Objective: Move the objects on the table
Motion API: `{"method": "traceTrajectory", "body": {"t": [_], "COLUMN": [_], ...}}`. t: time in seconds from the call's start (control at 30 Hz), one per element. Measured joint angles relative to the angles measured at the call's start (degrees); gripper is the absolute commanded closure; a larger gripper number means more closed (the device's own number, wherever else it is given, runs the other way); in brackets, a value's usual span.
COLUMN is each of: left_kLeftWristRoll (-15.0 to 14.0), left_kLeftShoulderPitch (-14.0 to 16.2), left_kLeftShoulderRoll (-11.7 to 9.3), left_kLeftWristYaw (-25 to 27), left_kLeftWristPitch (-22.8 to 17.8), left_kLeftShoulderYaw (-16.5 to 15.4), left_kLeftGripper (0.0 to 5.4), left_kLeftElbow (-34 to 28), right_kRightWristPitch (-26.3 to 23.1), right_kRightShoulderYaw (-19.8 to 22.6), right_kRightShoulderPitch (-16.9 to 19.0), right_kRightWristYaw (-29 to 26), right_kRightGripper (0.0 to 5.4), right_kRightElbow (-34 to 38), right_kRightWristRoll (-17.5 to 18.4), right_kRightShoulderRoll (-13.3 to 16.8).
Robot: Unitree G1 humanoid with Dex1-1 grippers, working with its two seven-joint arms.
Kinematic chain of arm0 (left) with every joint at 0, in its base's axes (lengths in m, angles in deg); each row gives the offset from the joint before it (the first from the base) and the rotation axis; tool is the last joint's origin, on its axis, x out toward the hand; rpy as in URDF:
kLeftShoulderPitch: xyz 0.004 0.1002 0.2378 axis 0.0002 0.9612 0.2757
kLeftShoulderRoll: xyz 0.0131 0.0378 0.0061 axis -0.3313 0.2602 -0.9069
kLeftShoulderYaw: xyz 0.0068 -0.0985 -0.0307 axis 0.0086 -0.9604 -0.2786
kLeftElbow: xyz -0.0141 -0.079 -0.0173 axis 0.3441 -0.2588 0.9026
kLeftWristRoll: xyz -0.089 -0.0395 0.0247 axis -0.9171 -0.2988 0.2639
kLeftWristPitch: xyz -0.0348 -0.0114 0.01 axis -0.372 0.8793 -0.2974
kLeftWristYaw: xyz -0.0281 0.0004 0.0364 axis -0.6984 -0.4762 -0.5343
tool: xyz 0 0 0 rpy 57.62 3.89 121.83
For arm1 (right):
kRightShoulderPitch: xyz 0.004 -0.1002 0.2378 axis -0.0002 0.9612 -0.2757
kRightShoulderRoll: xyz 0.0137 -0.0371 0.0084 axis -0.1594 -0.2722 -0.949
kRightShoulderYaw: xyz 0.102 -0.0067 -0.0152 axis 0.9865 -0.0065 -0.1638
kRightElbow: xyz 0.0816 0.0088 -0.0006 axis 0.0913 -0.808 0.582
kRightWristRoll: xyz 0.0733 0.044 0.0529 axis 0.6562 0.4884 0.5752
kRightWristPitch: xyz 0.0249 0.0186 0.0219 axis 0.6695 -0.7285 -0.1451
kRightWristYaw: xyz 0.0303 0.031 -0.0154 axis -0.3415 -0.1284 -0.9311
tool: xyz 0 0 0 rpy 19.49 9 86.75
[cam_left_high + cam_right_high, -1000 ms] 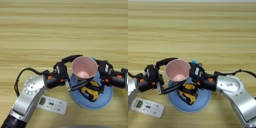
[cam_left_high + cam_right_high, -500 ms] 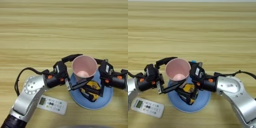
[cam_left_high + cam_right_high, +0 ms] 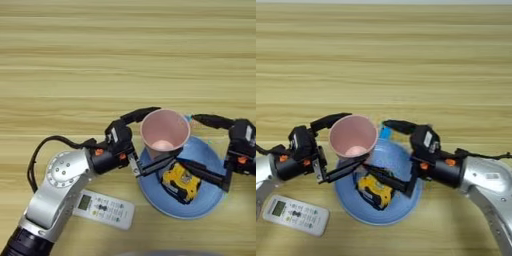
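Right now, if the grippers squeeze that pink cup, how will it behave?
The pink cup looks thin-walled and empty, so probably light and easily crushed. It is held upright, open end up, in the left gripper above the blue plate, though a sideways nudge could tip it. Once on its side, it would likely roll.

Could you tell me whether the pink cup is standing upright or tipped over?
Upright: the pink cup shows its round open mouth facing up, between the left gripper's fingers.
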Motion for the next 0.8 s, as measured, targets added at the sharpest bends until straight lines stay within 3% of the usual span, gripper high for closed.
{"method": "traceTrajectory", "body": {"t": [0.23,0.37,0.53,0.63,0.8], "left_kLeftWristRoll": [1.0,1.0,1.0,1.0,0.9], "left_kLeftShoulderPitch": [0.1,0.1,0.1,0.1,0.0], "left_kLeftShoulderRoll": [0.0,0.0,0.0,0.0,0.0], "left_kLeftWristYaw": [0.7,1.0,1.4,1.7,2.1], "left_kLeftWristPitch": [-0.1,-0.1,-0.1,-0.1,0.0], "left_kLeftShoulderYaw": [-0.1,-0.3,-0.8,-1.2,-2.1], "left_kLeftGripper": [0.75,0.75,0.75,0.75,0.75], "left_kLeftElbow": [1.1,1.5,1.6,2.1,2.4], "right_kRightWristPitch": [3.1,3.7,3.2,3.5,6.4], "right_kRightShoulderYaw": [7.1,10.7,13.5,13.5,12.7], "right_kRightShoulderPitch": [3.3,3.2,-2.5,-6.1,-12.5], "right_kRightWristYaw": [-6.0,-8.1,-1.8,4.5,17.0], "right_kRightGripper": [0.00,0.00,0.00,0.00,0.00], "right_kRightElbow": [-6.7,-12.5,-18.0,-21.3,-30.3], "right_kRightWristRoll": [4.7,7.4,10.3,10.0,4.3], "right_kRightShoulderRoll": [1.3,1.5,-1.4,-5.6,-13.1]}}
